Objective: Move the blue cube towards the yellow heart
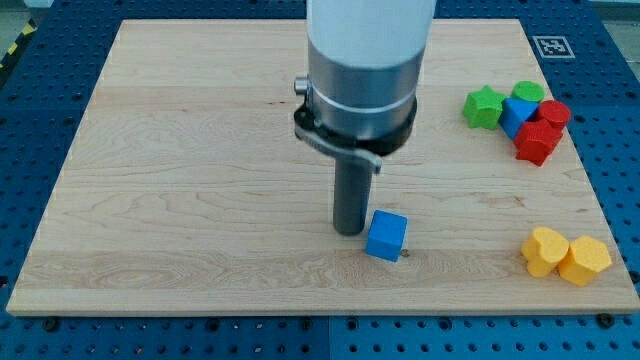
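The blue cube [386,236] lies on the wooden board [180,180], a little right of centre near the view's bottom. My tip [349,231] stands just left of the cube, almost touching its left side. The yellow heart [545,250] lies at the view's lower right, well to the right of the cube, with a yellow hexagon-like block [585,261] touching it on the right.
A cluster sits at the view's upper right: a green star [484,107], a green block [529,93], a blue block [516,116], a red cylinder [554,113] and a red block [537,142]. A marker tag [550,46] is at the board's top right corner.
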### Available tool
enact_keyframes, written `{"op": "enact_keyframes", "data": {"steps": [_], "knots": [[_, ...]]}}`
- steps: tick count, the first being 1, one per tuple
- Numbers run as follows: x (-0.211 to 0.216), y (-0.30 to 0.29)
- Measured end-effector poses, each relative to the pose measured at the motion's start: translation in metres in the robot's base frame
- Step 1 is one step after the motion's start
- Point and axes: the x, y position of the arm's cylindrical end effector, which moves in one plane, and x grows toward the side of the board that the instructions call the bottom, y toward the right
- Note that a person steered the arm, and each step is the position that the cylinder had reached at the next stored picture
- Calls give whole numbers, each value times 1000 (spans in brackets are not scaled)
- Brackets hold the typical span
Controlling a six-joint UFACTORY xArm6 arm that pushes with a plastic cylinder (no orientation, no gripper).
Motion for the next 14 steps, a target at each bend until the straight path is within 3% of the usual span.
{"op": "enact_keyframes", "data": {"steps": [1,3,4,5,7,9,12,14], "knots": [[14,6],[24,72],[21,66],[-8,70],[-7,145],[-14,142],[-47,190],[-37,229]]}}
